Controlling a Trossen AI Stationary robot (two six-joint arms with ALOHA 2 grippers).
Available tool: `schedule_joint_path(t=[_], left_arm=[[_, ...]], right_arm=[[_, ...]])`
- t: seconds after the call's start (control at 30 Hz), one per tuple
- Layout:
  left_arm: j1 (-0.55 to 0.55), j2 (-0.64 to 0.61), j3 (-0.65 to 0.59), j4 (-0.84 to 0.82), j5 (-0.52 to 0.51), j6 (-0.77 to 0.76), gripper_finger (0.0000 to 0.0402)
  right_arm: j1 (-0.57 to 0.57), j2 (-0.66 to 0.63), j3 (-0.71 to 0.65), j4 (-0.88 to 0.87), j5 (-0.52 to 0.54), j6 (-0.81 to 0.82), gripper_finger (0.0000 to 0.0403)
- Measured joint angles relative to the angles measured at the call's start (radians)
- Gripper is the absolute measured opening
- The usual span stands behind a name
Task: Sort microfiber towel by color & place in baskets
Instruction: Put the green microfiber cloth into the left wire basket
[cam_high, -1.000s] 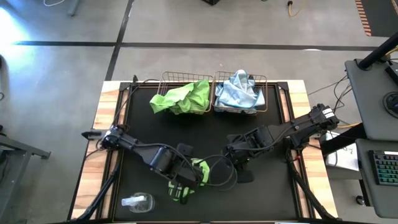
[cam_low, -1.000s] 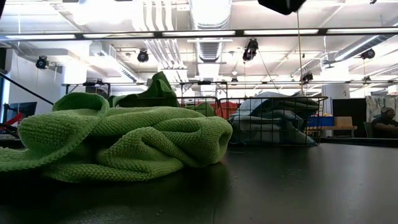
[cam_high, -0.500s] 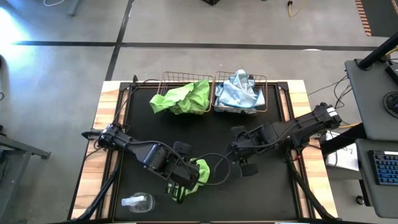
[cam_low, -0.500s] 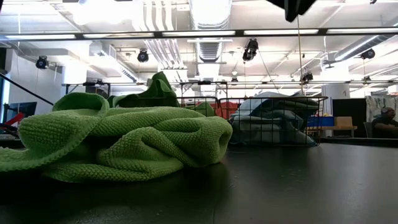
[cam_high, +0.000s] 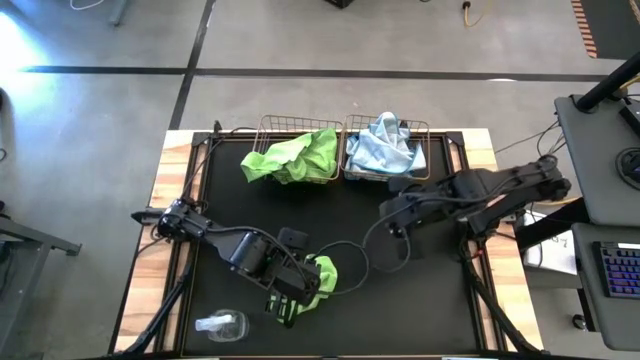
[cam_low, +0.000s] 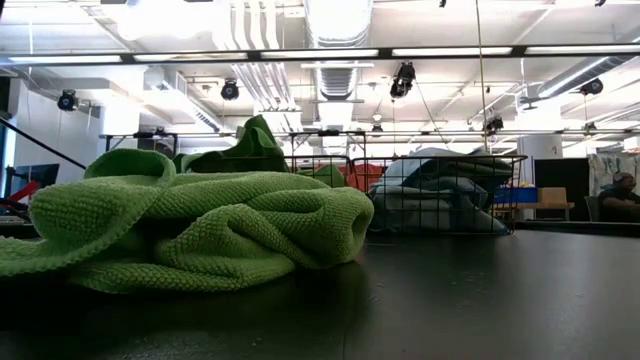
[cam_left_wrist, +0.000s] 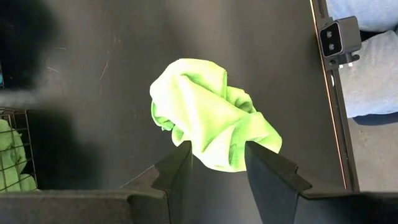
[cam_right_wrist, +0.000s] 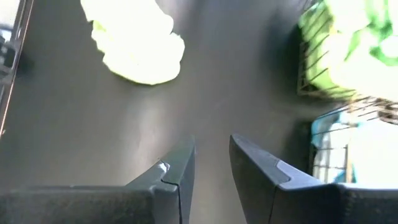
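Right gripper (fingers narrowly parted, empty) has swung toward the baskets; left gripper, fingers apart, hovers over the green towel at its 10 o'clock.

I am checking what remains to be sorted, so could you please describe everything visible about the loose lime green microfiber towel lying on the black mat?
The loose lime green microfiber towel is a soft, nubby cloth, crumpled into a rumpled heap of rolled folds rather than spread flat. It lies on the black table mat near the front edge, well apart from both wire baskets at the back. The left gripper hangs above it with open fingers on either side of one edge, and the frames do not show a grip. Nothing else touches it.
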Motion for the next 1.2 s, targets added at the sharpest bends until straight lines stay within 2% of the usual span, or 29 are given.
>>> schedule_joint_path(t=[0.4,0.6,0.93,1.2], left_arm=[[0.0,0.0,0.0,0.0,-0.001,0.004,0.0132],[0.0,0.001,-0.025,0.0,-0.056,0.008,0.0132],[0.0,0.001,-0.239,0.018,-0.072,0.014,0.0132],[0.0,-0.008,-0.446,0.17,-0.075,0.046,0.0132]], right_arm=[[-0.004,-0.068,0.0,0.117,0.002,-0.035,0.0095],[-0.004,-0.048,-0.023,0.115,-0.005,-0.045,0.0095],[-0.004,-0.038,-0.04,0.115,-0.004,-0.045,0.0095],[-0.004,-0.04,-0.04,0.115,-0.004,-0.043,0.0095]])
